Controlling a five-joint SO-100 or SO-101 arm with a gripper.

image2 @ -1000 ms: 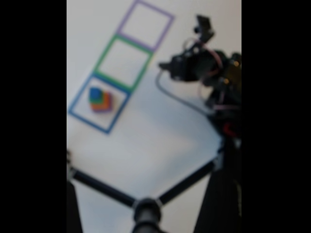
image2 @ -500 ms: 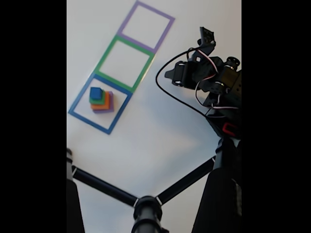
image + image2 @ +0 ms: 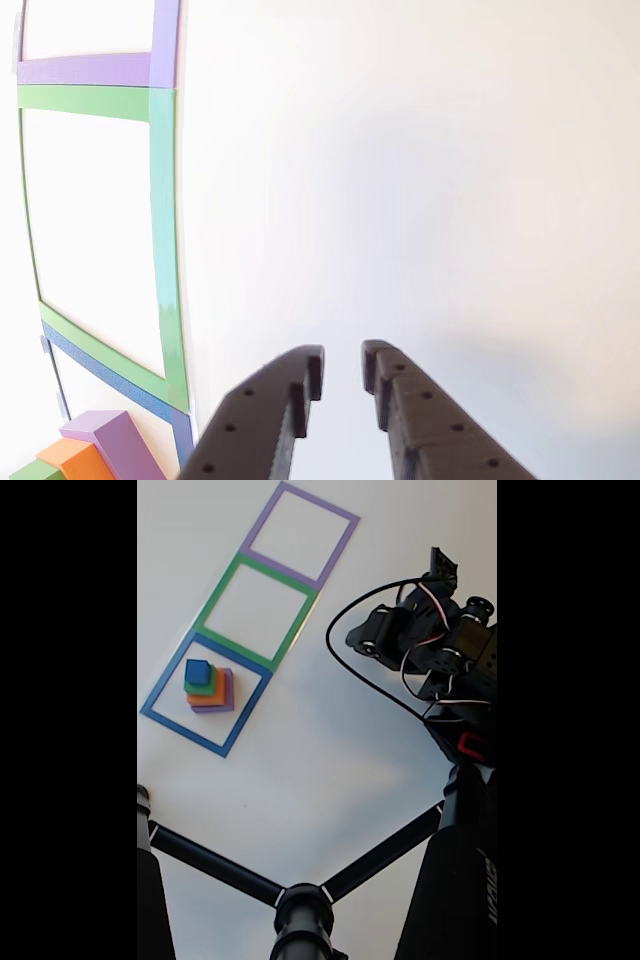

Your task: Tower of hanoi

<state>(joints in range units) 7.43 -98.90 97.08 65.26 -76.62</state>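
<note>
Left of the end effector (image 3: pixel 342 372), the block stack (image 3: pixel 208 687).

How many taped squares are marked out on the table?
3, in a row: the purple square farthest, green square in the middle, blue square nearest, holding the block stack.

Overhead fixed view; close pincer-mounted view.

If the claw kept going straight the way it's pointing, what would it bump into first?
Probably nothing but the bare white table. In the other view, the black claw points over empty surface, with the green tape square and the stack of coloured blocks off to its left. Depth is unclear.
</note>
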